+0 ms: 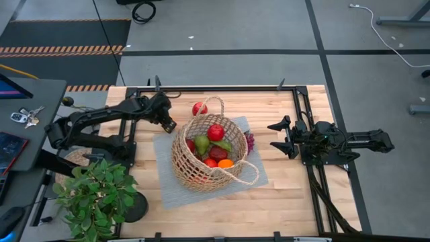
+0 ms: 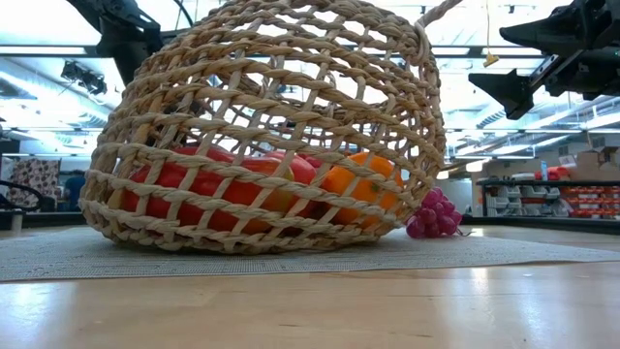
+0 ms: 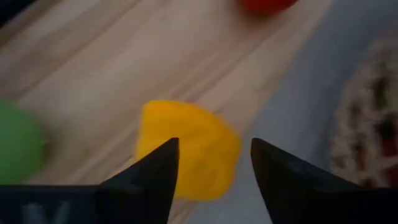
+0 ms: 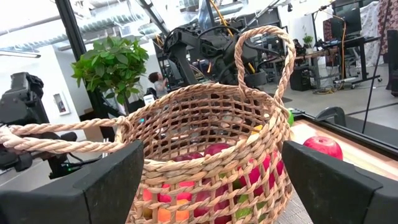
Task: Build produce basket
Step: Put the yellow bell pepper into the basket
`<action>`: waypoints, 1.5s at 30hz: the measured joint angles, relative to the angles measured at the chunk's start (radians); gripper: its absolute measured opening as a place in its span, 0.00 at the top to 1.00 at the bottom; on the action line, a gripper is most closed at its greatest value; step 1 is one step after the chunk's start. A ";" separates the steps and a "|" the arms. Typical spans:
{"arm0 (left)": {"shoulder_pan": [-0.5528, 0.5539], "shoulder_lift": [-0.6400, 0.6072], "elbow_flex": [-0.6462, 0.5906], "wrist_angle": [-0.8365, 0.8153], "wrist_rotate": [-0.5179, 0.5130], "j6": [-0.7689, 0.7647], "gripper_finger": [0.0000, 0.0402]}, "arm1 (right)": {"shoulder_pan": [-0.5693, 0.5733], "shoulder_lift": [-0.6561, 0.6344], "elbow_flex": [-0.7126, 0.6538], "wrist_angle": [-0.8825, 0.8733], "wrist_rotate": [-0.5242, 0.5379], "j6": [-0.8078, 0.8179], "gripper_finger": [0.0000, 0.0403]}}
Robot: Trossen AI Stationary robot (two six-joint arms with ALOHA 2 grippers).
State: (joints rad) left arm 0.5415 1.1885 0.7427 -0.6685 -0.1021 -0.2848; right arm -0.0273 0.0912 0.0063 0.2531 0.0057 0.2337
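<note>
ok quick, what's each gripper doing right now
left gripper: open, holding nothing, over a yellow fruit.
right gripper: open, empty, beside the basket.

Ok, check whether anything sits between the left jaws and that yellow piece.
Nothing visible does. The left gripper is over the yellow piece, jaws open on either side of it. A green fruit lies off to one side, apart.

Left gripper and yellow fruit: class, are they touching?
Cannot tell. In the left wrist view, the left gripper has parted fingers framing the yellow fruit, but depth is unclear.
</note>
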 joint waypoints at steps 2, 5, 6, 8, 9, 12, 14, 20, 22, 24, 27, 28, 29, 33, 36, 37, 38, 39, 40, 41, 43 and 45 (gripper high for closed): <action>0.001 0.000 0.005 -0.031 -0.048 -0.023 0.44 | 0.000 0.000 0.000 0.000 0.000 0.000 0.05; 0.001 -0.001 0.016 -0.077 -0.104 -0.046 0.35 | 0.000 0.000 0.000 0.000 0.000 0.000 0.05; 0.001 -0.005 0.024 -0.096 -0.109 -0.046 0.33 | 0.000 0.000 0.000 0.000 0.000 0.000 0.05; 0.000 -0.007 0.054 -0.139 -0.109 -0.040 0.28 | 0.000 0.000 0.000 0.000 0.000 0.000 0.05; -0.001 -0.006 0.073 -0.169 -0.109 -0.027 0.26 | 0.000 0.000 0.000 0.000 0.000 0.000 0.05; -0.001 -0.007 0.118 -0.243 -0.161 -0.066 0.24 | 0.000 0.000 0.000 0.000 0.000 0.000 0.05; 0.001 -0.007 0.126 -0.257 -0.201 -0.140 0.24 | 0.000 0.000 0.000 0.000 0.000 0.000 0.05; -0.008 0.010 0.122 -0.232 -0.182 -0.224 0.27 | 0.000 0.000 0.000 0.000 0.000 0.000 0.05; -0.011 0.019 0.097 -0.174 -0.177 -0.231 0.26 | 0.000 0.000 0.000 0.000 0.000 0.000 0.05; -0.006 0.040 0.070 -0.112 -0.163 -0.240 0.26 | 0.000 0.000 0.000 0.000 0.000 0.000 0.05; 0.001 0.087 0.054 -0.103 -0.157 -0.243 0.26 | 0.000 0.000 0.000 0.000 0.000 0.000 0.05; 0.001 0.104 0.049 -0.106 -0.163 -0.232 0.26 | 0.000 0.000 0.000 0.000 0.000 0.000 0.05; 0.001 0.121 0.048 -0.113 -0.171 -0.223 0.25 | 0.000 0.000 0.000 0.000 0.000 0.000 0.05; -0.008 0.155 0.053 -0.125 -0.184 -0.181 0.26 | 0.000 0.000 0.000 0.000 0.000 0.000 0.05; -0.014 0.153 0.056 -0.170 -0.185 -0.179 0.27 | 0.000 0.000 0.000 0.000 0.000 0.000 0.05; -0.014 0.149 0.062 -0.201 -0.186 -0.179 0.27 | 0.000 0.000 0.000 0.000 0.000 0.000 0.05; -0.014 0.144 0.068 -0.240 -0.186 -0.178 0.27 | 0.000 0.000 0.000 0.000 0.000 0.000 0.05; -0.014 0.143 0.077 -0.282 -0.185 -0.178 0.27 | 0.000 0.000 0.000 0.000 0.000 0.000 0.05; -0.014 0.143 0.085 -0.318 -0.186 -0.178 0.27 | 0.000 0.000 0.000 0.000 0.000 0.000 0.05; -0.014 0.143 0.093 -0.339 -0.186 -0.180 0.28 | 0.000 0.000 0.000 0.000 0.000 0.000 0.05; -0.014 0.130 0.101 -0.366 -0.190 -0.176 0.28 | 0.000 0.000 0.000 0.000 0.000 0.000 0.05; -0.014 0.123 0.102 -0.373 -0.189 -0.174 0.28 | 0.000 0.000 0.000 0.000 0.000 0.000 0.05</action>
State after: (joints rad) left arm 0.5278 1.3114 0.8444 -1.0412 -0.2913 -0.4589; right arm -0.0275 0.0914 0.0062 0.2531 0.0057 0.2337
